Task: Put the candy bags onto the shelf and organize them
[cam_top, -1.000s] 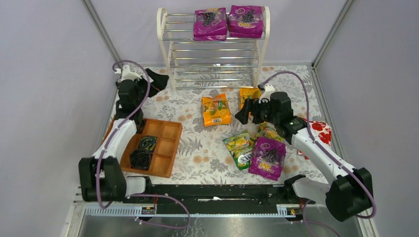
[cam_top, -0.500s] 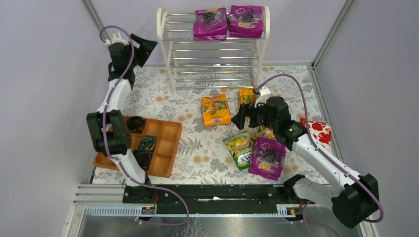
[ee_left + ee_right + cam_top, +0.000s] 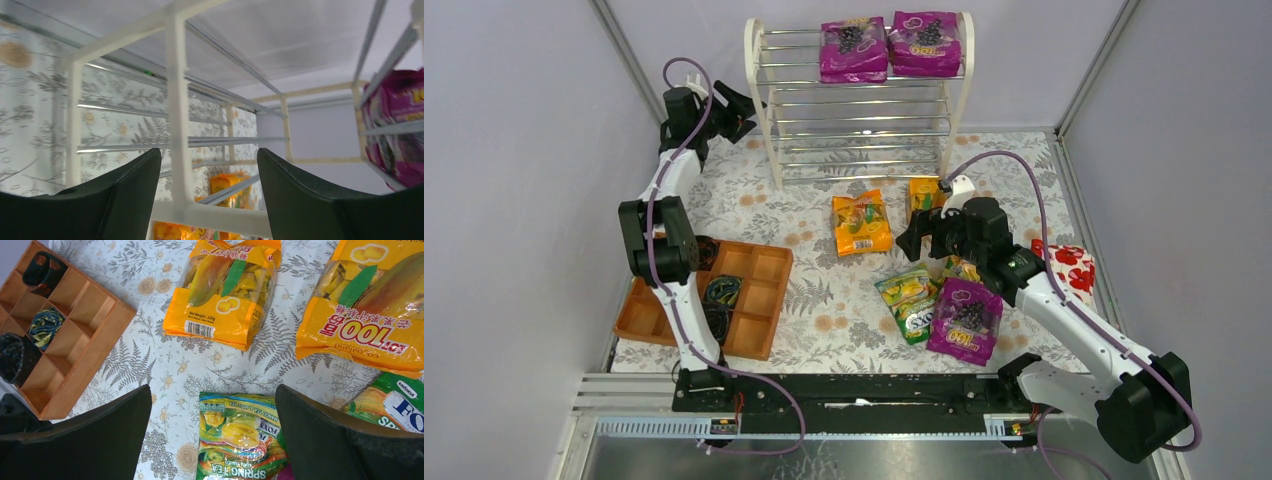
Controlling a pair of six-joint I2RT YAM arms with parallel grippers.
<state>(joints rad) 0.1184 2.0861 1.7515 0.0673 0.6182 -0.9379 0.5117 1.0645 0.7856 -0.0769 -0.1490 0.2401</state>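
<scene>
The left gripper [image 3: 209, 152], jaws apart, straddles a post of the shelf [image 3: 762, 100] (touching and nudging it slightly); the right gripper [image 3: 212, 387], jaws spread, hovers above a green-yellow candy bag [image 3: 240, 435].

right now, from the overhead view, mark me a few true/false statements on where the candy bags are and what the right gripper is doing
1. Two purple grape bags lie on the shelf's top tier. True.
2. Both orange bags sit on the shelf. False: they lie on the table in front of it.
3. The right gripper grips a green bag. False: it is open and empty, above the bags.
4. A third purple grape bag lies on the table. True.
5. The wooden tray is empty. False: dark rolls sit in some compartments.
</scene>
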